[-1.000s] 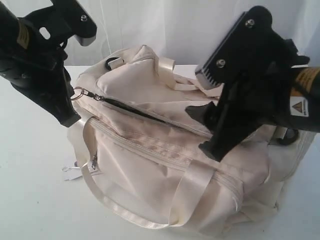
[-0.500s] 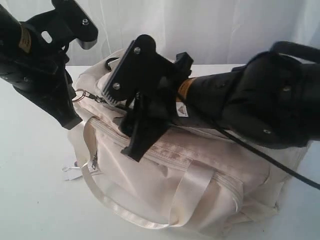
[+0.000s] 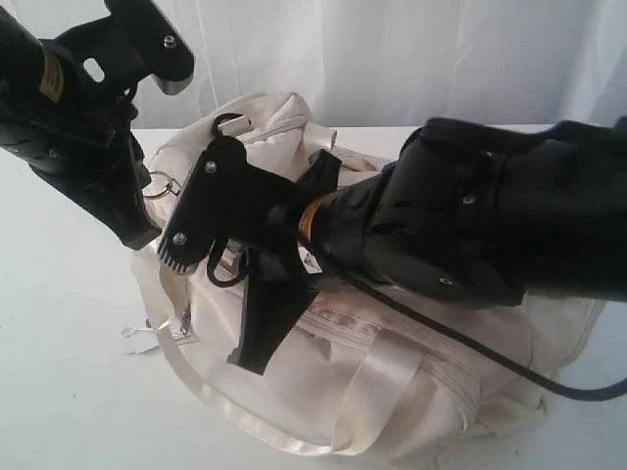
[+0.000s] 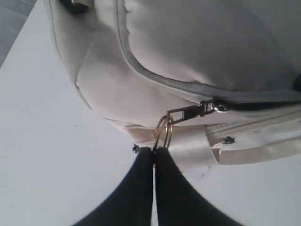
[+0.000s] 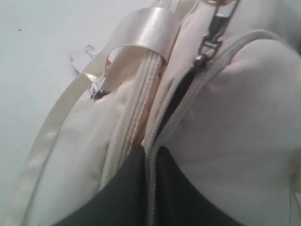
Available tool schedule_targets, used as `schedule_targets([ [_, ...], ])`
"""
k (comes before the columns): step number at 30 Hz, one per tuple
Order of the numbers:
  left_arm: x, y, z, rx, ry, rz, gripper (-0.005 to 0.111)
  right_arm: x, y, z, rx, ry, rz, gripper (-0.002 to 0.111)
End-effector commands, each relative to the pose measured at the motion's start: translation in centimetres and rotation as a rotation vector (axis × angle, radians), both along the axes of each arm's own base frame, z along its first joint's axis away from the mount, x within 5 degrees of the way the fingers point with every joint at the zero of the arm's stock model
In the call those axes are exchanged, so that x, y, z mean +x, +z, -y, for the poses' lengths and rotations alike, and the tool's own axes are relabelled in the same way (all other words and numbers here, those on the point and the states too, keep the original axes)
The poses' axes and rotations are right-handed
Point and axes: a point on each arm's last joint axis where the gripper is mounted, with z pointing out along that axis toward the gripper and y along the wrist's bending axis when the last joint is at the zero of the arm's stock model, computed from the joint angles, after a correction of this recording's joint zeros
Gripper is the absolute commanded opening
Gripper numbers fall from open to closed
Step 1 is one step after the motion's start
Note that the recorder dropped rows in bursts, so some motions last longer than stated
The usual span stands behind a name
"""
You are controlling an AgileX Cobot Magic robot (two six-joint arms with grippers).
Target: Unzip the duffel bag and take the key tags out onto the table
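Broadly, the white table (image 3: 59, 392) meets a white curtain (image 3: 392, 49) behind.

White table (image 3: 69, 392), cream duffel bag (image 3: 313, 392) on it, perhaps a paper tag (image 3: 137, 338) beside.

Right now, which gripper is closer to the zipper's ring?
Left. The left gripper is pinching the ring; the right gripper grips the bag by its zipper edge farther along.
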Motion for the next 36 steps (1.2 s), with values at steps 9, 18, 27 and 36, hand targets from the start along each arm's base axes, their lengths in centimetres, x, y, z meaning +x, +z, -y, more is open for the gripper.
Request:
schedule_targets([
  [9, 3.0, -0.8, -3.4, 0.046, 0.148, 0.008, 0.000, -3.0, -1.1, 1.5, -0.278, 0.005, -0.073, 0.000],
  [18, 3.2, -0.9, -4.1, 0.069, 0.162, -0.007, 0.000, -4.1, -1.1, 4.9, -0.355, -0.022, -0.085, 0.000],
  [27, 3.7, -0.2, -2.3, -0.094, 0.039, 0.083, 0.000, -4.8, -2.4, 6.4, -0.402, -0.025, -0.110, 0.000],
  [36, 5.8, -0.6, -0.7, -0.154, -0.021, 0.192, 0.000, -4.8, -2.4, 6.3, -0.389, -0.027, -0.121, 0.000],
])
